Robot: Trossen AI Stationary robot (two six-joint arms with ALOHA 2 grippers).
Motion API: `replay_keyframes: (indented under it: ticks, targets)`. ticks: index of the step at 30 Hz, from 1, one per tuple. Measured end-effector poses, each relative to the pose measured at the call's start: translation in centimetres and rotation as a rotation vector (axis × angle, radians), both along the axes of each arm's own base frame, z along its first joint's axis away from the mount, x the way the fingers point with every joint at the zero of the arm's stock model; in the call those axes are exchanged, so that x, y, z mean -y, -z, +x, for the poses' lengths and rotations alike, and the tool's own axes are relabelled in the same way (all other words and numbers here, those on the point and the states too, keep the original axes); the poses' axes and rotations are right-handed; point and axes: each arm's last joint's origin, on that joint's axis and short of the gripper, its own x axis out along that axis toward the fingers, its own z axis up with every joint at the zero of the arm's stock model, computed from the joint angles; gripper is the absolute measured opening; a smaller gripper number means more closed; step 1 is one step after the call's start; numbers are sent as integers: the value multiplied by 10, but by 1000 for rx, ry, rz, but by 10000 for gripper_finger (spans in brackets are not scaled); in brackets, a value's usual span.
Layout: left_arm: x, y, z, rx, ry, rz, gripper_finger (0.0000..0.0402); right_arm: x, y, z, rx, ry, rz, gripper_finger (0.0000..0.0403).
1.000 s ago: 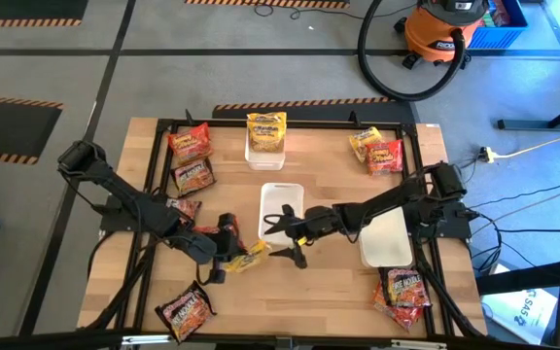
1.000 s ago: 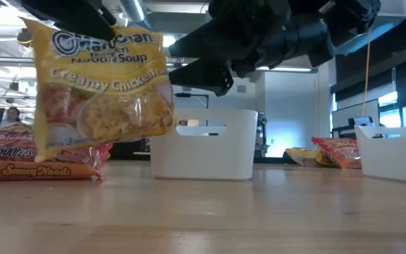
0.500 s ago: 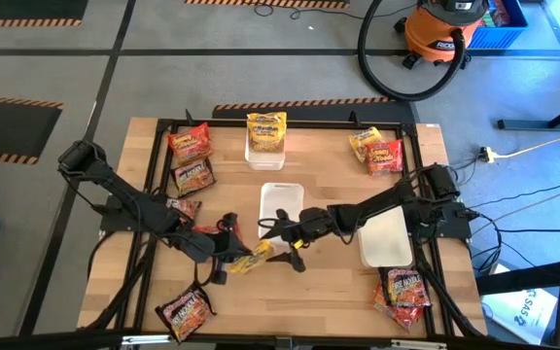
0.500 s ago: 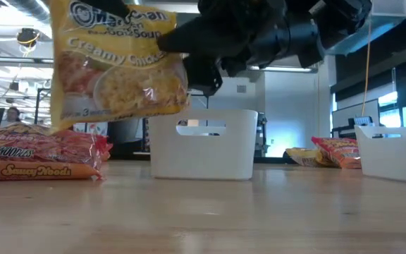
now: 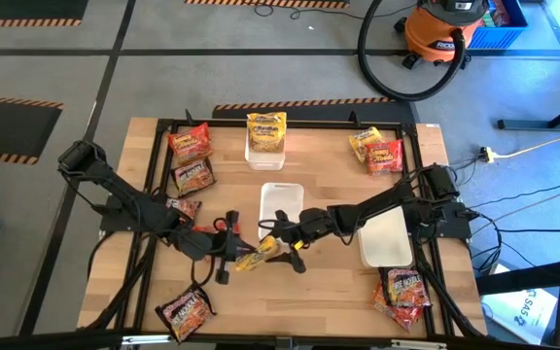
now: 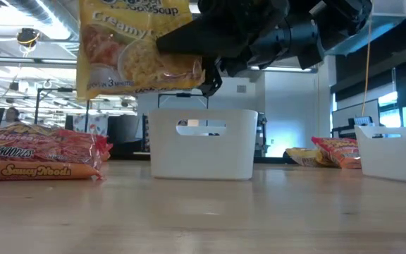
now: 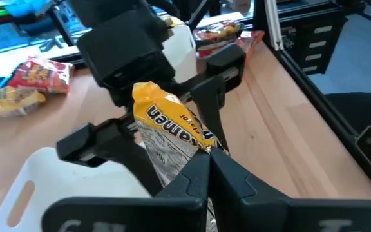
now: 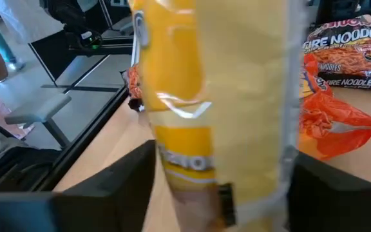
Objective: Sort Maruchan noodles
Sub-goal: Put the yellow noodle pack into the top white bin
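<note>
A yellow Maruchan noodle packet (image 5: 259, 256) is up in the air near the table's middle, in front of the centre white tray (image 5: 282, 207). My left gripper (image 5: 229, 251) is shut on it. My right gripper (image 5: 282, 249) is open, with one finger on each side of the packet's far half (image 8: 218, 96); I cannot tell whether they touch it. In the low view the packet (image 6: 136, 49) hangs face-on above the table. Red packets (image 5: 192, 175) lie on the left, and another yellow one lies in the far tray (image 5: 265, 136). My left gripper pinches the yellow packet's end seam (image 7: 197, 154) between its two fingers, coming about level from the table's left. The packet is lifted clear of the table and stands on edge, reaching away from the fingers toward my right gripper.
A third white tray (image 5: 387, 238) lies at the right. A yellow and a red packet (image 5: 377, 151) lie at the far right, red ones at the near right (image 5: 403, 290) and near left (image 5: 185, 311). A black frame rail (image 5: 163, 124) borders the table.
My left gripper has carried the yellow packet up and toward the table's right, in between my right gripper's open fingers. In the low view the packet has risen until its top leaves the picture. My right gripper has stayed about where it was.
</note>
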Motion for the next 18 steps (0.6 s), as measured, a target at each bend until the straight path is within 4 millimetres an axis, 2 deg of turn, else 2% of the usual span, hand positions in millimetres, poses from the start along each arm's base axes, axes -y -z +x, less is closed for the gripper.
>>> replay_keyframes:
  ticks: [6,9,13,18]
  targets:
    - [-4,-1,1,29,-99,7,18,0,1,0,0,-3,-17,153]
    - [-5,-5,2,70,-140,-5,26,0,1,0,1,-3,-19,118]
    - [-4,-8,3,96,-144,-23,47,1,3,-1,-24,31,-49,112]
    - [-5,-13,2,120,-150,-51,106,6,-1,-6,-84,125,-115,130]
